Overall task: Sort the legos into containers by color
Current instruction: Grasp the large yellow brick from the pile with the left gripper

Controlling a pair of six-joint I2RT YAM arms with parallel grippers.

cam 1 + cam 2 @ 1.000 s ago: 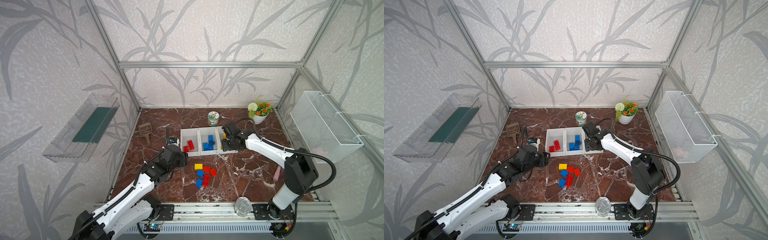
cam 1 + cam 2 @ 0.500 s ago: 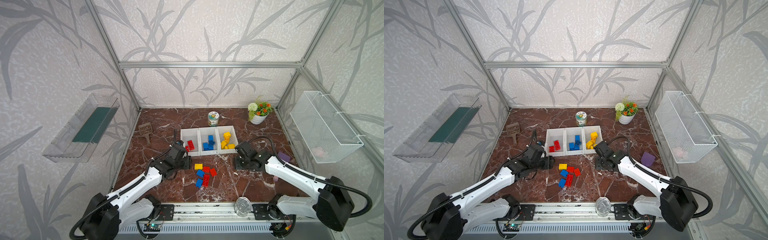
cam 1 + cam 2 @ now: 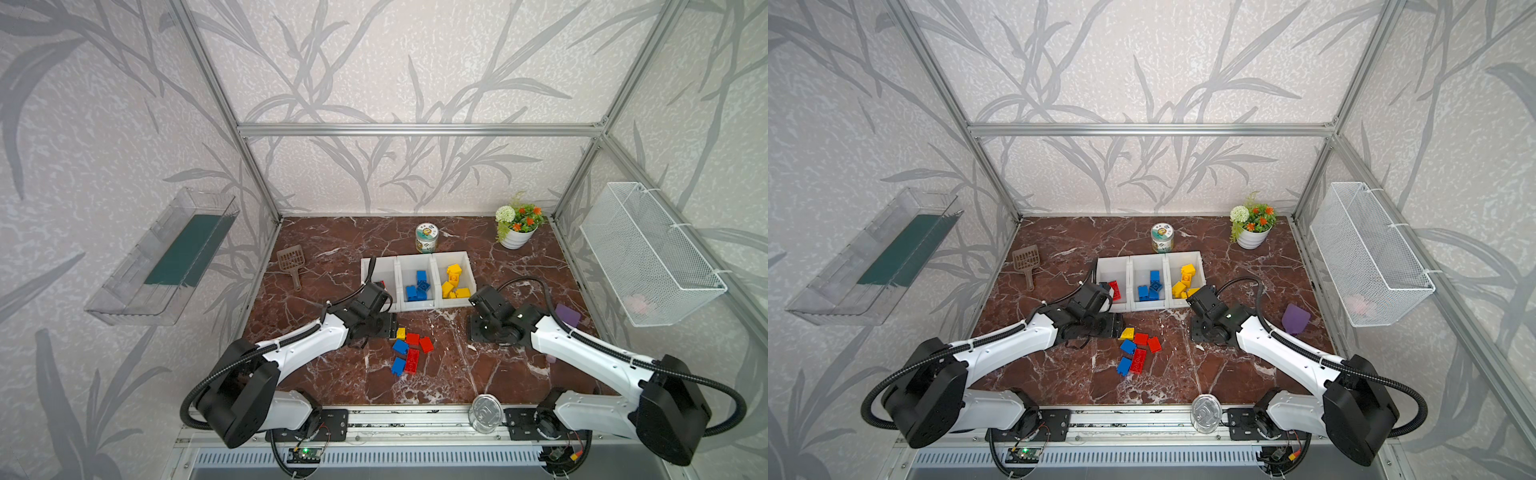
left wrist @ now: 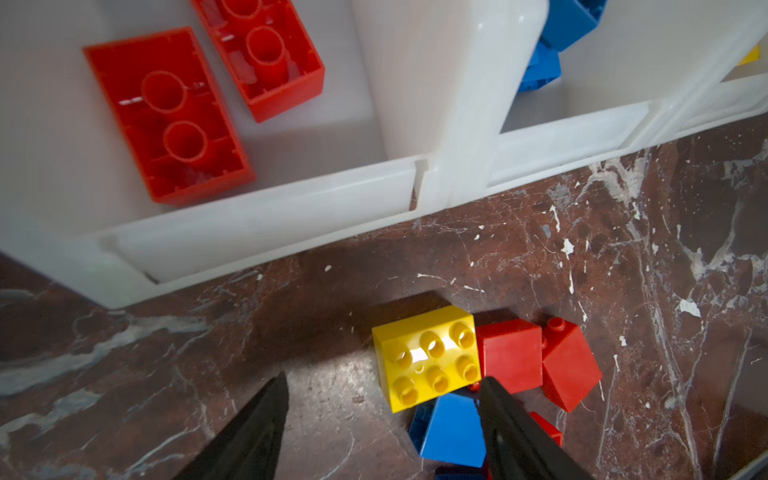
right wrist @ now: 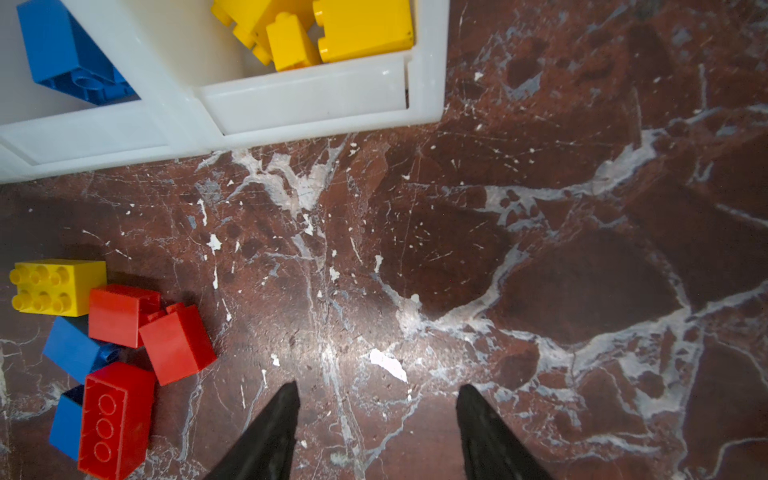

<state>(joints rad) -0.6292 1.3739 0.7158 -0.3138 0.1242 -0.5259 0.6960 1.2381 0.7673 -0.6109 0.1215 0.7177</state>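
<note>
Fingers of the left arm (image 4: 257, 428) gape just short of the yellow lego (image 4: 428, 357); right fingers (image 5: 266, 432), also apart, lie farther.

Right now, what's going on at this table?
Sorting is partly done. The three white bins already hold red, blue and yellow bricks, one color each, left to right in both top views. A loose pile of one yellow, three red and two blue bricks lies on the marble in front of them. The left gripper is open and empty by the yellow brick; the right gripper is open and empty over bare marble.
</note>
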